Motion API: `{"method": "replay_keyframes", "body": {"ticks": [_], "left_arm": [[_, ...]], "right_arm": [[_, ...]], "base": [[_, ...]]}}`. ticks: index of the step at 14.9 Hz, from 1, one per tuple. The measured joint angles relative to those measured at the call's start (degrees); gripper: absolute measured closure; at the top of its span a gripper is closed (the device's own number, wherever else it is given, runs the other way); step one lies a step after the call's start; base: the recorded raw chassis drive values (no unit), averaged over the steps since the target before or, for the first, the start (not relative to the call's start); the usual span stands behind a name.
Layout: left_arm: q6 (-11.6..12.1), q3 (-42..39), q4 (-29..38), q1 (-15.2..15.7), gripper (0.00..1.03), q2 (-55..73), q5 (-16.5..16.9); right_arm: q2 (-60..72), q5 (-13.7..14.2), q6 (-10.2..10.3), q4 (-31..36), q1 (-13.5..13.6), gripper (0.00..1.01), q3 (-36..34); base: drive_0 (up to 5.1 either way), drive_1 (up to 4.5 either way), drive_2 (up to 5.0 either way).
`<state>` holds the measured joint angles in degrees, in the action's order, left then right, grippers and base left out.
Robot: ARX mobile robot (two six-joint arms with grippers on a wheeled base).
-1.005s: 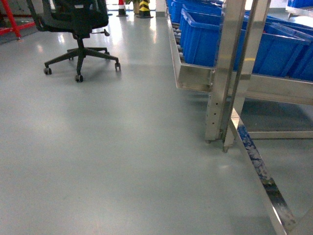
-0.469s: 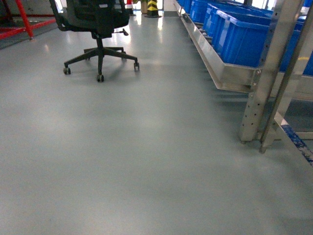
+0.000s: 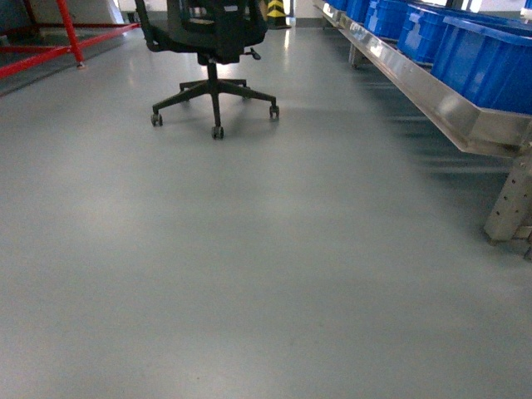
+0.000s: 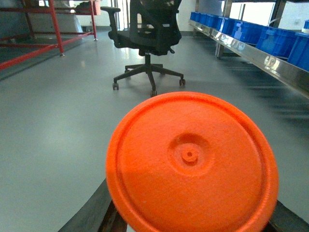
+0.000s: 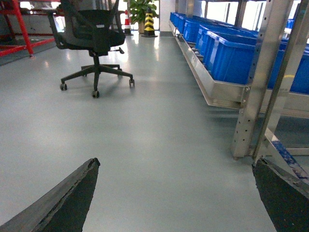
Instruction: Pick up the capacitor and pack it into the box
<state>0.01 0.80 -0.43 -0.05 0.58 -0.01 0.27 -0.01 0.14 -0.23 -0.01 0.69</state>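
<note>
On open grey floor (image 3: 249, 274), mid-transit by the look of it; no salmon-pink box in any view, so location unknown. Left gripper (image 4: 193, 227): only dark finger bases show, flanking an orange disc (image 4: 192, 162) that fills the left wrist view; looks held, but contact is hidden, so cannot tell. Right gripper (image 5: 176, 193): fingers spread wide, nothing between them. My read for the drive: keep clear of the black office chair (image 3: 213, 50) ahead-left and the steel rack (image 3: 432, 87) of blue bins (image 3: 490, 50) on the right; hold arms tucked until the box comes into view.
</note>
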Motion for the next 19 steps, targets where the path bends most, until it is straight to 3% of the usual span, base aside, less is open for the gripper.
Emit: {"method": "replay_keyframes", "body": {"ticks": [19], "left_arm": [[0.0,0.0,0.07,0.0,0.59,0.0,0.0]], "right_arm": [[0.0,0.02,0.0,-0.04,0.0,0.03,0.0]], "base": [[-4.9,2.47,2.5]]}}
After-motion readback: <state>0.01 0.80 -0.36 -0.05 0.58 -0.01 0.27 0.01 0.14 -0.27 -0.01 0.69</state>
